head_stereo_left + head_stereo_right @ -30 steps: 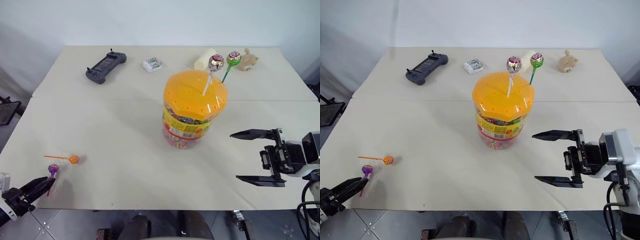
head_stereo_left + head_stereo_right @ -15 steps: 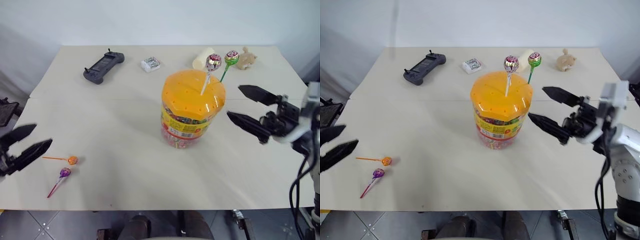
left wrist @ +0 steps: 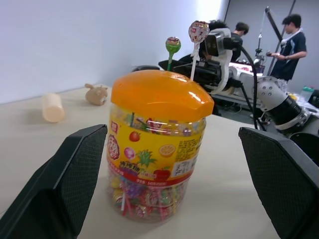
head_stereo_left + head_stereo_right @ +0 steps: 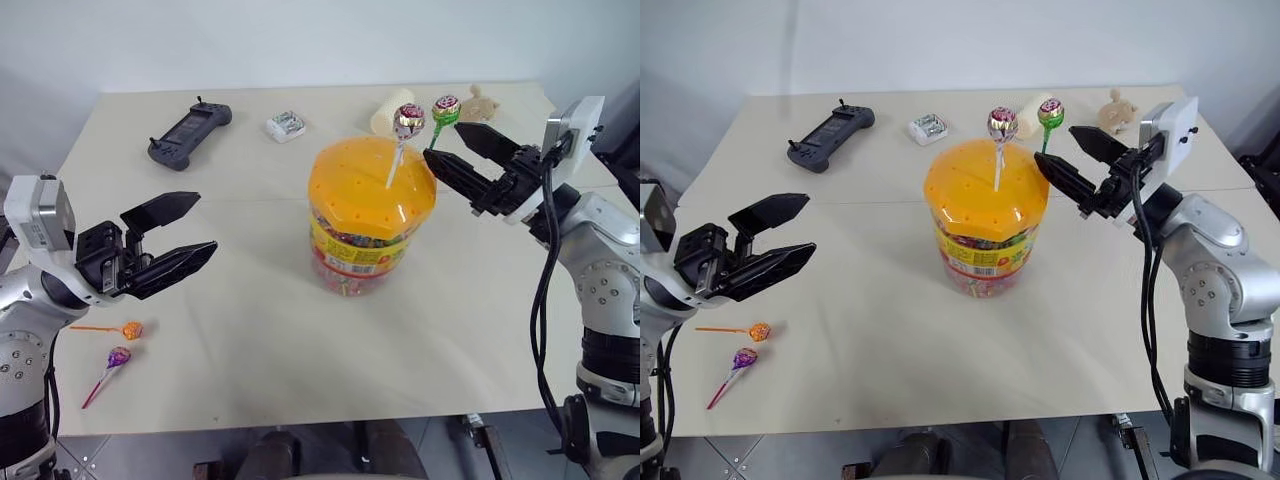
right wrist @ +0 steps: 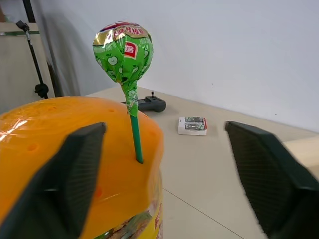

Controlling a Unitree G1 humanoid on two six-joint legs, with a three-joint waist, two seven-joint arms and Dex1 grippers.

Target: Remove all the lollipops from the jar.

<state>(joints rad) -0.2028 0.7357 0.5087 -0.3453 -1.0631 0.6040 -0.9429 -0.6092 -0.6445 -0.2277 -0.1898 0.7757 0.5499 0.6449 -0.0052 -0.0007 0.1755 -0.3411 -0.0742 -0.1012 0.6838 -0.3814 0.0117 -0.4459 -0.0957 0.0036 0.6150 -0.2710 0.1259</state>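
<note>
We see the jar (image 4: pixel 371 215) standing upright in the middle of the table (image 4: pixel 300 340), its long axis vertical and its orange lid (image 4: pixel 370 186) on top. Two lollipops stand in holes of the lid, sticks down and heads up: the pink lollipop (image 4: pixel 407 121) leans a little toward the far right, and the green lollipop (image 4: pixel 445 109), at the lid's far right edge, leans the same way. Two more lollipops lie flat on the table near the front left corner. The orange lollipop (image 4: pixel 131 330) has its stick pointing left along the front edge; the purple lollipop (image 4: pixel 118 356) has its stick pointing to the front left. So we count four lollipops, two in the lid and two on the table, and one jar.

The left gripper (image 4: pixel 180 232) hangs in the air left of the jar, fingers wide apart and holding nothing. The right gripper (image 4: pixel 445 146) is beside the green lollipop, its fingers spread on either side of the stick and not touching it.

At the far side lie one game controller (image 4: pixel 189 131), one small white box (image 4: pixel 285 126), one cream roll (image 4: pixel 386 111) and one small toy figure (image 4: pixel 482 102).
</note>
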